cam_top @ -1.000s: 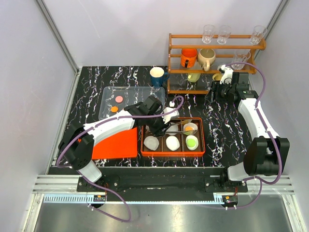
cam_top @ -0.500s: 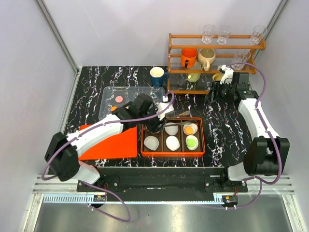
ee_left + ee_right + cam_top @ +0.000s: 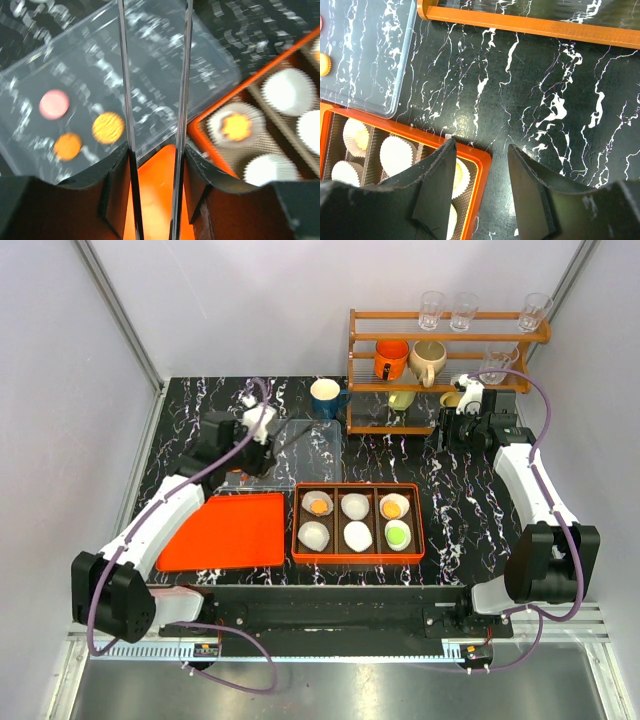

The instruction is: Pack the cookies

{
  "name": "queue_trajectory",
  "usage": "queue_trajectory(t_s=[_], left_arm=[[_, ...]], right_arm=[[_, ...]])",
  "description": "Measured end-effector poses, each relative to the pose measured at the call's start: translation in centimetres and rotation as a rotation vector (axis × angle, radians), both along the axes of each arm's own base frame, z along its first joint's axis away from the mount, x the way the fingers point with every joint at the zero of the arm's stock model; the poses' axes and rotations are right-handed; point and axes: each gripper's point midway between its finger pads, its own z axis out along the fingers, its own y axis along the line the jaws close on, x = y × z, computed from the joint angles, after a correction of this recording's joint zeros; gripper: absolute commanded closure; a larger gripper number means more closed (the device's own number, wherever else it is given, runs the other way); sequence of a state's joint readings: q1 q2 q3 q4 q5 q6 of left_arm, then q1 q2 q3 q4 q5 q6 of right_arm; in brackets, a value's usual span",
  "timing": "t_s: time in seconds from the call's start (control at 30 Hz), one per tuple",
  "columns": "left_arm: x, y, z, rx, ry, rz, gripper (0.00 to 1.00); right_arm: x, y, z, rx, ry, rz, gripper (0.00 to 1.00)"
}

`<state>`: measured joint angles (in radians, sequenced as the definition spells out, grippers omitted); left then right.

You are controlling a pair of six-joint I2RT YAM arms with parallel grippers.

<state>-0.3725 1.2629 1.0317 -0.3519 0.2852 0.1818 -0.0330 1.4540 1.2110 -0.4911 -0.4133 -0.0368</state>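
My left gripper (image 3: pixel 156 149) is shut on a pair of metal tongs (image 3: pixel 126 75), whose two blades reach out over the clear tray (image 3: pixel 165 60). On that tray lie a pink cookie (image 3: pixel 54 104) and two orange cookies (image 3: pixel 108 127) (image 3: pixel 67 145). The orange box (image 3: pixel 358 556) holds white paper liners. Orange cookies (image 3: pixel 319 506) (image 3: pixel 392 508) sit in two back liners and a green cookie (image 3: pixel 398 535) in the front right one. In the top view the left gripper (image 3: pixel 255 440) hovers over the tray's left part. My right gripper (image 3: pixel 480 145) is open and empty, held high by the wooden shelf.
An orange lid (image 3: pixel 225 530) lies left of the box. A wooden shelf (image 3: pixel 445 335) with mugs and glasses stands at the back right, with the right gripper (image 3: pixel 470 420) just in front of it. A blue mug (image 3: pixel 326 397) stands behind the tray.
The left arm has swung from above the box back left to the clear tray, still holding the tongs. An orange cookie now shows in the box's back left liner.
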Motion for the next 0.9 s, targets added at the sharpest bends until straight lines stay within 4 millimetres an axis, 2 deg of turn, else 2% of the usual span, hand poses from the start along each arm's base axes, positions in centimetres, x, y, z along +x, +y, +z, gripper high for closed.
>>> queue_trajectory(t_s=[0.03, 0.2, 0.4, 0.6, 0.77, 0.9], left_arm=[[0.6, 2.0, -0.7, 0.005, 0.018, 0.059, 0.55], [1.5, 9.0, -3.6, 0.021, 0.091, 0.256, 0.54], [1.9, 14.4, -5.1, 0.018, 0.129, 0.386, 0.53], [2.1, 17.1, -7.5, 0.025, 0.191, 0.423, 0.52], [1.8, 17.4, -10.0, 0.024, 0.261, 0.41, 0.52], [1.7, 17.3, -11.3, 0.021, 0.299, 0.396, 0.52]], right_arm=[[0.0, 0.0, 0.0, 0.0, 0.0, 0.0, 0.46], [0.0, 0.0, 0.0, 0.001, 0.0, 0.001, 0.46], [0.0, 0.0, 0.0, 0.001, 0.0, 0.0, 0.46], [0.0, 0.1, 0.0, 0.005, 0.0, 0.005, 0.46], [-0.1, 0.3, 0.0, 0.012, 0.001, 0.012, 0.46], [-0.1, 0.3, 0.0, 0.012, 0.001, 0.012, 0.46]])
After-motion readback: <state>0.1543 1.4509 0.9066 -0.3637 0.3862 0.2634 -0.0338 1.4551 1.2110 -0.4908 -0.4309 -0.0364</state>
